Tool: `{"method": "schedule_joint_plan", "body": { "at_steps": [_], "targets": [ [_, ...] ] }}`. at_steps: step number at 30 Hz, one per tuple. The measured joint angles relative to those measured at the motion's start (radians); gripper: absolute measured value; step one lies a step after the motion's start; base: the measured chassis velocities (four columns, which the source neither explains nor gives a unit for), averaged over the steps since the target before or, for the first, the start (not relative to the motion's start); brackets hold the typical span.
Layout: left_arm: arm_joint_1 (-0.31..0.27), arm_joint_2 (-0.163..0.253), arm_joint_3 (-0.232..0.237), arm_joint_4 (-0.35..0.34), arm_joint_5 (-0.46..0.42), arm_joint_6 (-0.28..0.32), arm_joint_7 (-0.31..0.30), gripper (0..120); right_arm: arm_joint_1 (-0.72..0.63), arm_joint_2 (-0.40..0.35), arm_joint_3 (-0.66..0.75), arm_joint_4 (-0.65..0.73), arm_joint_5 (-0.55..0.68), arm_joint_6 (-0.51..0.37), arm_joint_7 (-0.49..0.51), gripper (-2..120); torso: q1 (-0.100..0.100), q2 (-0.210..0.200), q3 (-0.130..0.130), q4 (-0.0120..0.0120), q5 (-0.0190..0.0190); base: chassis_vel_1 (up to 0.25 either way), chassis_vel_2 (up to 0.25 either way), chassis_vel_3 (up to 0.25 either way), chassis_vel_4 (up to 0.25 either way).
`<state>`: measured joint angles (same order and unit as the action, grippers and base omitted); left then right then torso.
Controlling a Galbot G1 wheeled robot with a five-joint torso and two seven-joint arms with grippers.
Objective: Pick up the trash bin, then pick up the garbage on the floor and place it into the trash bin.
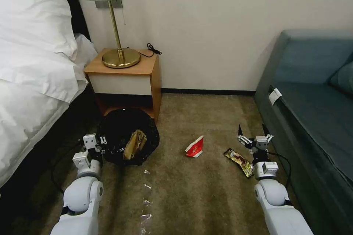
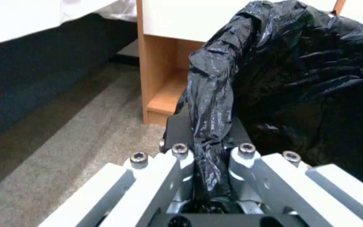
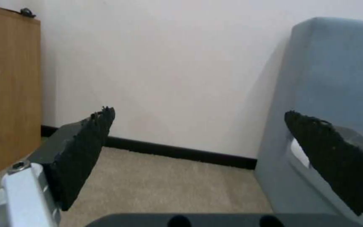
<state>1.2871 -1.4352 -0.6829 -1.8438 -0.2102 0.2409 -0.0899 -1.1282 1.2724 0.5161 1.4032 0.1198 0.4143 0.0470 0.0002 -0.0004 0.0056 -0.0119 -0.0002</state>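
Observation:
The trash bin [image 1: 121, 132], lined with a crinkled black bag, is in front of the nightstand on my left. My left gripper [image 1: 102, 141] is shut on its near rim, and the bag [image 2: 215, 104] is pinched between the fingers of the left gripper [image 2: 209, 142]. A crumpled brown paper bag [image 1: 134, 144] lies inside the bin. On the carpet, a red-and-white carton [image 1: 195, 147] lies mid-floor and a yellowish-brown snack wrapper [image 1: 239, 161] lies to its right. My right gripper [image 1: 253, 132] hovers open just right of the wrapper, and the right wrist view shows the right gripper [image 3: 206, 142] holding nothing.
A wooden nightstand [image 1: 125, 77] with a brass lamp [image 1: 119, 57] stands against the wall behind the bin. The bed [image 1: 33, 80] runs along the left and a blue sofa [image 1: 312, 110] along the right. A black cable [image 1: 60, 169] lies by the left arm.

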Motion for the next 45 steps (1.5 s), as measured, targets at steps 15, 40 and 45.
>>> {"method": "schedule_joint_plan", "body": {
  "at_steps": [15,40,45],
  "targets": [
    [-0.025,-0.006,-0.001,0.045,0.004,-0.005,0.006,4,0.146,-0.142,-0.091,-0.185,0.063,-0.056,-0.104,100,0.000,0.000,0.000,0.0000,0.0003,0.000,0.000,0.000,0.000],
    [0.038,-0.024,-0.025,-0.040,0.036,0.002,-0.005,4,0.367,-0.168,-0.268,-0.566,0.164,-0.315,-0.243,100,0.000,0.000,0.000,0.0000,0.0000,0.000,0.000,0.000,0.000],
    [0.053,-0.027,-0.036,-0.052,0.039,0.003,-0.006,4,0.421,-0.112,-0.270,-0.688,0.135,-0.327,-0.255,100,0.000,0.000,0.000,0.0000,0.0000,0.000,0.000,0.000,0.000]
  ]
}}
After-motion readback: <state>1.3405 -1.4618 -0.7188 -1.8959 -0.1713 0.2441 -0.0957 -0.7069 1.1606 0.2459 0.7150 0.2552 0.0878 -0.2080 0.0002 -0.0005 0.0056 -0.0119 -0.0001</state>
